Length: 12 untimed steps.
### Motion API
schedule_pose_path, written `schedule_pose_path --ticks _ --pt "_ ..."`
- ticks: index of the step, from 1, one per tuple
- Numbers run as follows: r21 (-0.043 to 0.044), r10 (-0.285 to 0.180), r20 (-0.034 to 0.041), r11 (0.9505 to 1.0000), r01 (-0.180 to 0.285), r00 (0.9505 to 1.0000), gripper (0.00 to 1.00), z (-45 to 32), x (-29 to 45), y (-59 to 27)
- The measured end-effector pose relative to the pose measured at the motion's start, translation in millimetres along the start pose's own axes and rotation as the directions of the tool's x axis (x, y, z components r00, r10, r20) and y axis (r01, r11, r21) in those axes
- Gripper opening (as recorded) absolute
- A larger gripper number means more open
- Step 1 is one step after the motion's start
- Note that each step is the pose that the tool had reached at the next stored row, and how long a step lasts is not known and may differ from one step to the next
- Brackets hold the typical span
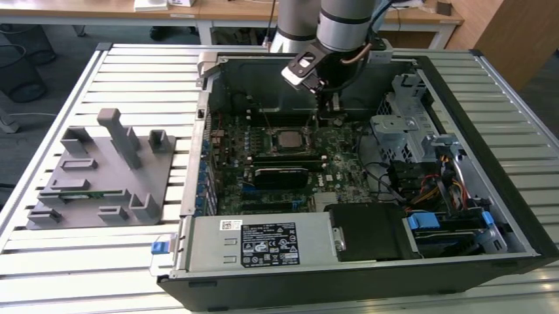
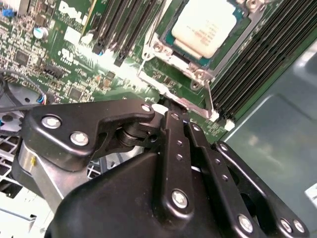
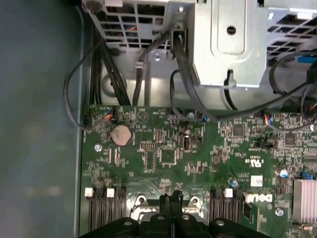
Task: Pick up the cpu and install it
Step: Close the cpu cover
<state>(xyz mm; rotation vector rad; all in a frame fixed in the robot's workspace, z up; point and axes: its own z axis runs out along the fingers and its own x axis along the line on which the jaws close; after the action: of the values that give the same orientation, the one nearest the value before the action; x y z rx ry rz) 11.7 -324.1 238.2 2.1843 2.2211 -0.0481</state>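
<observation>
Slatted metal bench (image 1: 88, 268) with a big open computer case (image 1: 349, 281) lying on its side, plus a gray plastic fixture (image 1: 96, 176) off toward the exterior view's left that has a green memory stick (image 1: 83, 194) sitting in one of its slots. So the cpu (image 1: 287, 139) is already down in the socket on the motherboard (image 1: 341, 163), silvery top plate facing up. In the second wrist view the cpu (image 2: 205, 25) lies flat inside the metal socket frame (image 2: 157, 48), with dark memory slots (image 2: 257, 59) running along one side of it. The end effector (image 1: 329, 116) hangs from the arm inside the case, just beside the socket on the exterior view's right. Its fingers are pressed together, with nothing visibly pinched between them. In the second wrist view the end effector (image 2: 168, 106) tips sit right at the edge of the socket frame, though I honestly can't tell if they're touching it. In the first wrist view the end effector (image 3: 171, 198) points down at the board (image 3: 163, 148), with a coin battery (image 3: 120, 134) and a metal drive cage (image 3: 233, 44) with black cables beyond it.
</observation>
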Motion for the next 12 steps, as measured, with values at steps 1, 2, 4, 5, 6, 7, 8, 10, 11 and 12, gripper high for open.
schedule_pose_path --ticks 1,2,4,5,6,7,8,10,11,12 --pt "0.0000 0.000 0.0000 1.0000 0.000 1.0000 0.11 0.0 0.0 -1.7" --pt "-0.0001 0.000 -0.0001 1.0000 0.000 1.0000 0.11 0.1 0.1 -2.8" --pt "0.0000 0.000 0.0000 1.0000 0.000 1.0000 0.11 0.2 0.1 -4.4" --pt "0.0000 0.000 0.0001 1.0000 0.000 1.0000 0.11 0.2 0.1 -4.8" --pt "0.0000 0.000 0.0001 1.0000 0.000 1.0000 0.11 0.2 0.1 -5.0" --pt "0.0000 0.000 0.0000 1.0000 0.000 1.0000 0.11 0.2 0.1 -5.4" --pt "-0.0001 0.000 0.0000 1.0000 0.000 1.0000 0.11 0.2 0.1 -5.7" --pt "-0.0001 0.000 0.0000 1.0000 0.000 1.0000 0.11 0.2 0.1 -6.2" --pt "-0.0001 0.000 0.0000 1.0000 0.000 1.0000 0.11 0.2 0.1 -6.7" --pt "-0.0001 0.000 -0.0001 1.0000 0.000 1.0000 0.11 0.2 0.2 -7.4"
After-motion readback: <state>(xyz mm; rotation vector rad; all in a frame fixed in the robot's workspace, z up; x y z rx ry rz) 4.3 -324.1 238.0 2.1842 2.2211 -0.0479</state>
